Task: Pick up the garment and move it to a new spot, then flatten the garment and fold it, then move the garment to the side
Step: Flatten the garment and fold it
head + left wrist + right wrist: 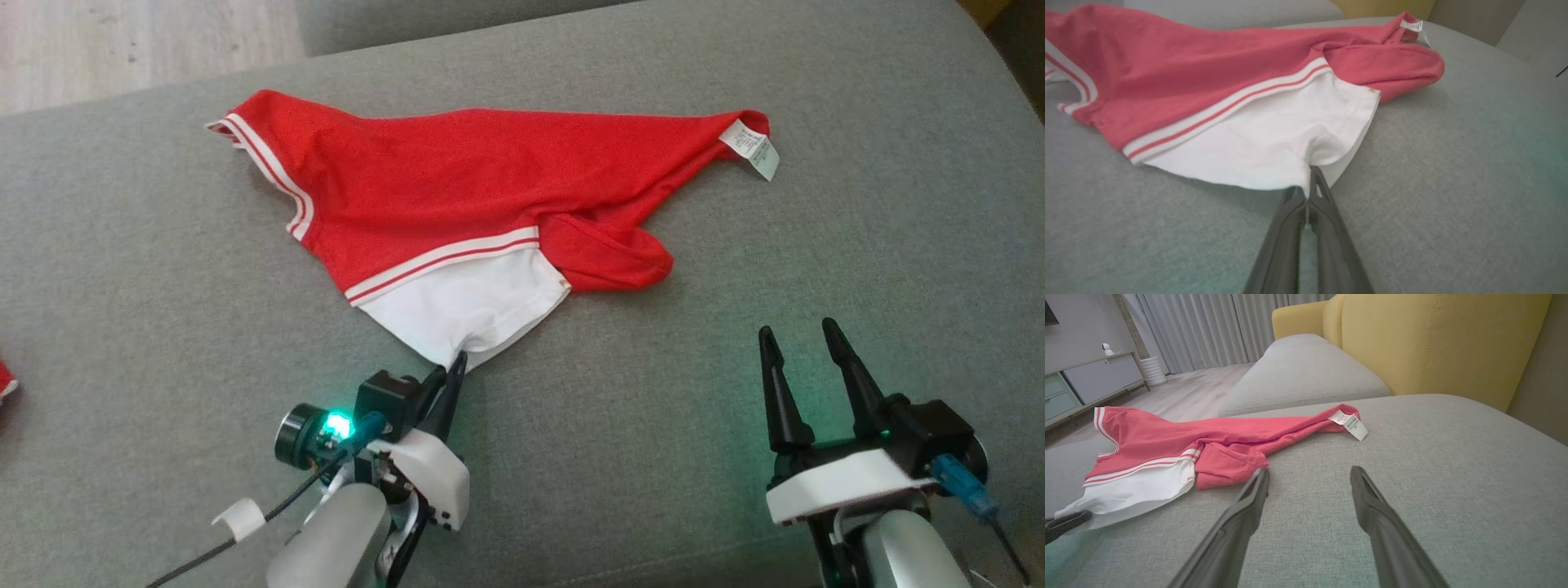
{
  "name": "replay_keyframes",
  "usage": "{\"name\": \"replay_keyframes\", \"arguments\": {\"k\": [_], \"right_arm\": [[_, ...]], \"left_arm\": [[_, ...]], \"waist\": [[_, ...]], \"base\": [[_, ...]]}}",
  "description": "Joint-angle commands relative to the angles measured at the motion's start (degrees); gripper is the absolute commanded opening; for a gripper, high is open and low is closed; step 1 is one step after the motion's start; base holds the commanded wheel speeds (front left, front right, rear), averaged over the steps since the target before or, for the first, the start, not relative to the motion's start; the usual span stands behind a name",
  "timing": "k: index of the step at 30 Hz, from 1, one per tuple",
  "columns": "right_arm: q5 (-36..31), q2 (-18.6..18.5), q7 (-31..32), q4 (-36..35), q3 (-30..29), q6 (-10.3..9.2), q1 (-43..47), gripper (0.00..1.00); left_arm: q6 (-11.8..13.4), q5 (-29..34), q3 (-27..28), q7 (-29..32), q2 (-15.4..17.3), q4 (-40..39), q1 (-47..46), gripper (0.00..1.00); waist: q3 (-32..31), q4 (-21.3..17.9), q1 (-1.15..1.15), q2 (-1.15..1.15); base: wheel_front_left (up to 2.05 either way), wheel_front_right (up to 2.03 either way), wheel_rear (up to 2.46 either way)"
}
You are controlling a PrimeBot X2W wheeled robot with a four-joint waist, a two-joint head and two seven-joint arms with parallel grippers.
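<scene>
Red-and-white garment (pixel 457 188), centre frame: left gripper (pixel 455 361) clenched on its white hem (pixel 469 314), right gripper (pixel 797 328) spread, empty; a slow lift should protect the thin pinch.

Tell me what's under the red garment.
Grey cushion shows all around the garment, so it lies on that. Its near white edge is pinched in the left pincer. Whatever lies beneath the cloth itself is covered.
</scene>
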Motion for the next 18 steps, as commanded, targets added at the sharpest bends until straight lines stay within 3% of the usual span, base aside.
{"name": "replay_keyframes", "arguments": {"k": [1,9,13,18], "right_arm": [[0.3,-0.3,-0.6,-1.5,0.7,0.22,-0.8,1.00],[0.0,-0.3,-0.6,-0.9,-1.0,0.22,0.5,1.00],[0.0,-0.3,-0.6,-0.3,-1.7,0.22,1.3,1.00],[-0.2,-0.3,-0.6,0.2,-2.7,0.22,1.9,1.00]], "left_arm": [[0.8,-0.7,2.5,-1.7,0.3,-2.3,-1.8,0.00],[3.9,-2.3,6.0,-4.6,4.0,-8.7,2.7,0.00],[7.1,-4.2,9.0,-4.6,7.7,-16.7,9.8,0.00],[10.3,-6.5,11.4,-3.0,10.0,-23.7,17.3,0.00]], "waist": [[-0.7,0.8,0.00,0.00],[-3.6,4.5,0.00,0.00],[-5.2,7.1,0.00,0.00],[-6.4,9.0,0.00,0.00]], "base": [[0.00,0.00,0.00],[0.00,0.00,0.00],[0.00,0.00,0.00],[0.00,0.00,0.00]]}}
